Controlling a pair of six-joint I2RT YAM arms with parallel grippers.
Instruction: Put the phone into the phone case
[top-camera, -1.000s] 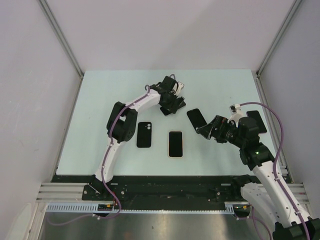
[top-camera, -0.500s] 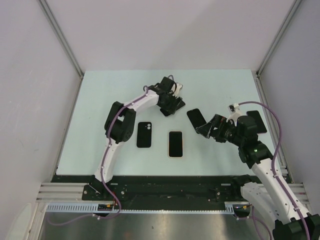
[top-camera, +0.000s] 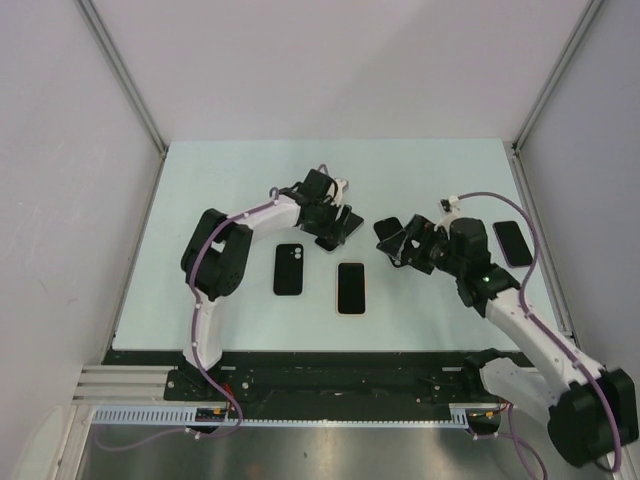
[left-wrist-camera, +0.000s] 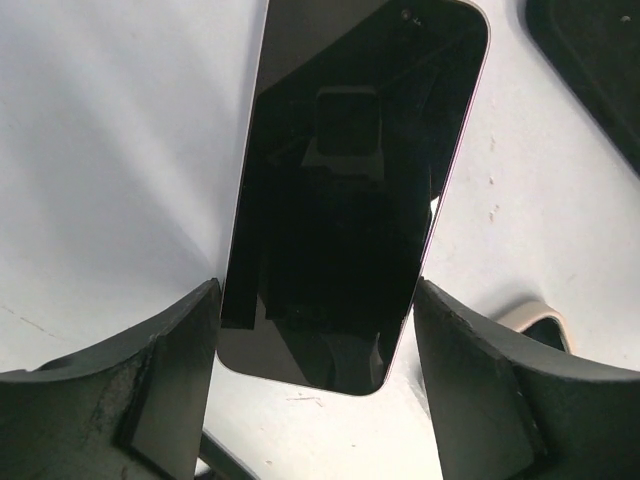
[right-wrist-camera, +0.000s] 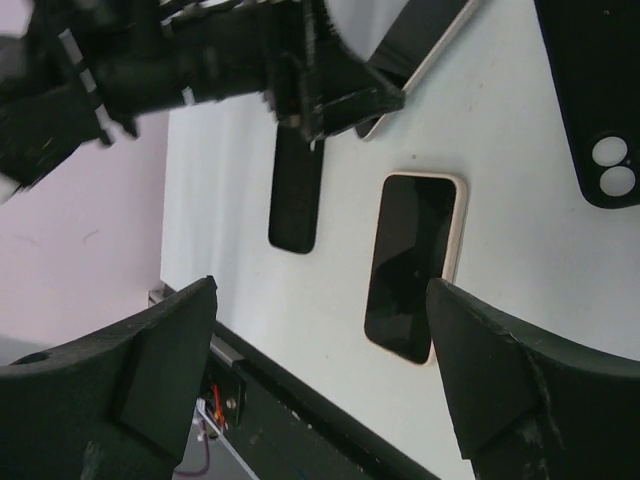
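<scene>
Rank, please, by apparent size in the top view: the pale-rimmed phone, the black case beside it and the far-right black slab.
1. Pale-rimmed phone and black case: they look alike, so unranked.
2. Far-right black slab: looks slightly smaller.

A pale green table (top-camera: 200, 200) sits enclosed by plain white walls (top-camera: 330, 70).

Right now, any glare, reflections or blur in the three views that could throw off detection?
Left wrist: the phone screen mirrors the camera housing, and the claw fingers are soft at the frame bottom. Right wrist: the other arm across the top is blurred, while the phone with a pale rim is sharp. Top view: even light, soft shadows, no glare on the table.
</scene>
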